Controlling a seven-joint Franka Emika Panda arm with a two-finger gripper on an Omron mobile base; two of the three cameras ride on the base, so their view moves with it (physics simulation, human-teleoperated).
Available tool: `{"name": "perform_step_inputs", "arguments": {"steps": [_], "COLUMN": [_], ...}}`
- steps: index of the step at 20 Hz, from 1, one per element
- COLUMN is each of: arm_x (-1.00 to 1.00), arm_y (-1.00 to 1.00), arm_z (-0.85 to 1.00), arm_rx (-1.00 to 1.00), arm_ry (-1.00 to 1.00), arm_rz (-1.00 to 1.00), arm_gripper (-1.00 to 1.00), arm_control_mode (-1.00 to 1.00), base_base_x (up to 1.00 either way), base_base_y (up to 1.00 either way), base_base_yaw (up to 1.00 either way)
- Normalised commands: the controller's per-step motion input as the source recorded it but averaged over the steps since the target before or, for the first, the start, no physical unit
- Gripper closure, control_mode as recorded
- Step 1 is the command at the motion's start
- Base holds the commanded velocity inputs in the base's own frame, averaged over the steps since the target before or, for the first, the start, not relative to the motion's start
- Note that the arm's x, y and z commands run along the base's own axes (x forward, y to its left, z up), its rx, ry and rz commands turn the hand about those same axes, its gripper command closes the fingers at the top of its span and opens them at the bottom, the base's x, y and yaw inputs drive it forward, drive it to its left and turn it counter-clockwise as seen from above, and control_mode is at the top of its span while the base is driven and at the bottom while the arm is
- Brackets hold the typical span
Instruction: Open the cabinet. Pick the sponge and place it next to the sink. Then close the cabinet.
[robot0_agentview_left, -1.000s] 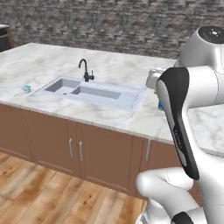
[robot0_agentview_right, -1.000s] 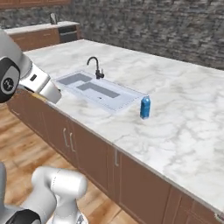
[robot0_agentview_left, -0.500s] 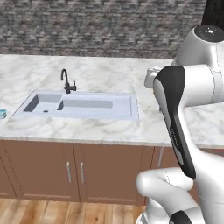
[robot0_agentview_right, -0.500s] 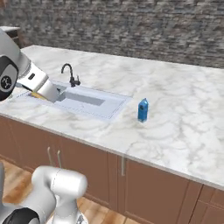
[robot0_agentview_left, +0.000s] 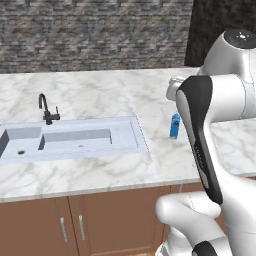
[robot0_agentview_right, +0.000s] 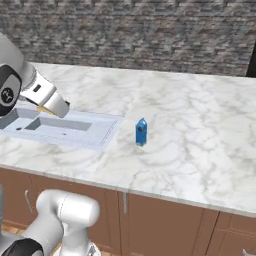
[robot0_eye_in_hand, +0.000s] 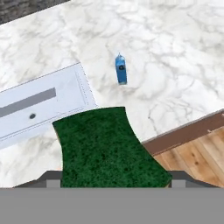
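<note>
Sponge – green top, held between gripper fingers, above counter edge right of sink | blue carton upright on marble beside sink

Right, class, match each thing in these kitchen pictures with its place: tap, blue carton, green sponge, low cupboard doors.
Things:
1. tap
2. blue carton
3. green sponge
4. low cupboard doors

Places:
A. held in the hand
B. under the counter
C. at the back edge of the sink
D. upright on the counter, apart from the sink

Pairs: 1-C, 2-D, 3-A, 4-B
</note>
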Motion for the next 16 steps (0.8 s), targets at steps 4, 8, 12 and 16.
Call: {"name": "perform_step_inputs", "arguments": {"steps": [4, 8, 12, 16], "arm_x": [0.0, 0.01, 0.54, 0.84], "arm_y": [0.0, 0.0, 0.0, 0.0], "arm_z": [-0.21, -1.0, -1.0, -1.0], "arm_rx": [0.04, 0.14, 0.12, 0.02], "arm_ry": [0.03, 0.17, 0.19, 0.07], "arm_rz": [-0.03, -0.05, -0.02, 0.0], "arm_gripper": [1.0, 1.0, 1.0, 1.0], "arm_control_mode": [-1.0, -1.0, -1.0, -1.0], "base_base_x": [0.13, 0.0, 0.0, 0.0], "base_base_y": [0.06, 0.0, 0.0, 0.0], "base_base_yaw": [-0.13, 0.0, 0.0, 0.0]}}
